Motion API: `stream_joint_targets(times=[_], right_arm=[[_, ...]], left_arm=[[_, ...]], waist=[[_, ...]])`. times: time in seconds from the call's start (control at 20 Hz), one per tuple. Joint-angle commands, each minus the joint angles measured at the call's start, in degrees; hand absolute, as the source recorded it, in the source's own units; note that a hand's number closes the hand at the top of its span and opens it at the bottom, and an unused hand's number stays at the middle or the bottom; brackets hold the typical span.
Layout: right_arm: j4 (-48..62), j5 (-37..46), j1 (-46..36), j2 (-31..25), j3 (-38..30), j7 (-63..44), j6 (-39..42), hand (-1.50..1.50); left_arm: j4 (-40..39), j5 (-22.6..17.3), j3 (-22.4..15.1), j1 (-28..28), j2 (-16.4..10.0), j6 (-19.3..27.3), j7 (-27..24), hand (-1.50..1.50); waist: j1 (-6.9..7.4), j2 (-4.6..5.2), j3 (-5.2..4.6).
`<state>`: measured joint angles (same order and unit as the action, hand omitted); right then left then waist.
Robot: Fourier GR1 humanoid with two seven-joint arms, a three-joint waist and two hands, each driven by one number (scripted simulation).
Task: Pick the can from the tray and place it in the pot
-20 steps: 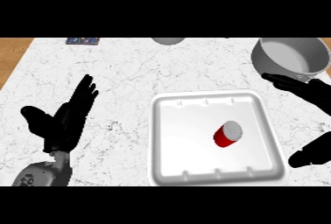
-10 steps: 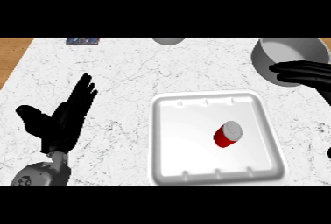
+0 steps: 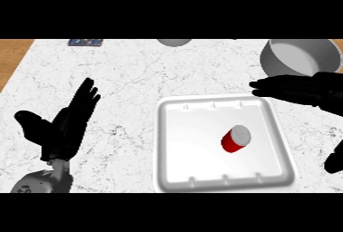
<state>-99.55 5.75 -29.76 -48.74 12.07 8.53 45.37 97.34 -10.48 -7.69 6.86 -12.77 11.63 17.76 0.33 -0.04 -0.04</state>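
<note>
Can: the red can (image 3: 235,139) with a grey end stands upright in the right half of the tray, grey end up. Nothing touches it.
Tray: the white tray (image 3: 175,136) is shallow with a raised rim and sits on the counter right of centre. It holds only the can.
Pot: the grey pot (image 3: 300,55) stands open at the far right, beyond the tray's far right corner.
Right hand: the right hand (image 3: 303,89) hangs between pot and tray, over the tray's far right corner. Its fingers are straight and close together, pointing left, and hold nothing. A dark shape at the right edge lower down is probably its thumb.
In the way: that hand covers part of the pot's near rim.
Left hand: the left hand (image 3: 62,127) rests left of the tray, fingers up and spread, holding nothing.
Other things: a grey round object (image 3: 174,42) is cut by the far edge, and a small dark blue item (image 3: 85,42) lies far left.
Counter: the counter (image 3: 134,77) is white marble.
</note>
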Motion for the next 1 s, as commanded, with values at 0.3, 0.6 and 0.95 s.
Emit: stream_joint_targets(times=[0.3,0.6,0.95], right_arm=[[-2.67,14.58,3.66,6.16,5.00,-3.89,1.27,-1.50],[2.86,21.89,4.53,10.08,2.49,1.68,0.78,-1.50],[-3.92,23.70,9.07,15.69,0.77,-1.50,1.93,-1.50]], left_arm=[[-3.67,0.55,2.80,2.46,0.90,-2.41,-1.84,0.00],[-0.48,2.21,2.71,0.49,1.85,-2.68,0.91,0.00],[-1.15,4.64,1.63,-0.45,4.82,-2.83,-1.84,0.00]], waist=[[-0.24,0.05,0.03],[-0.11,0.04,0.04],[-0.25,0.01,0.04]])
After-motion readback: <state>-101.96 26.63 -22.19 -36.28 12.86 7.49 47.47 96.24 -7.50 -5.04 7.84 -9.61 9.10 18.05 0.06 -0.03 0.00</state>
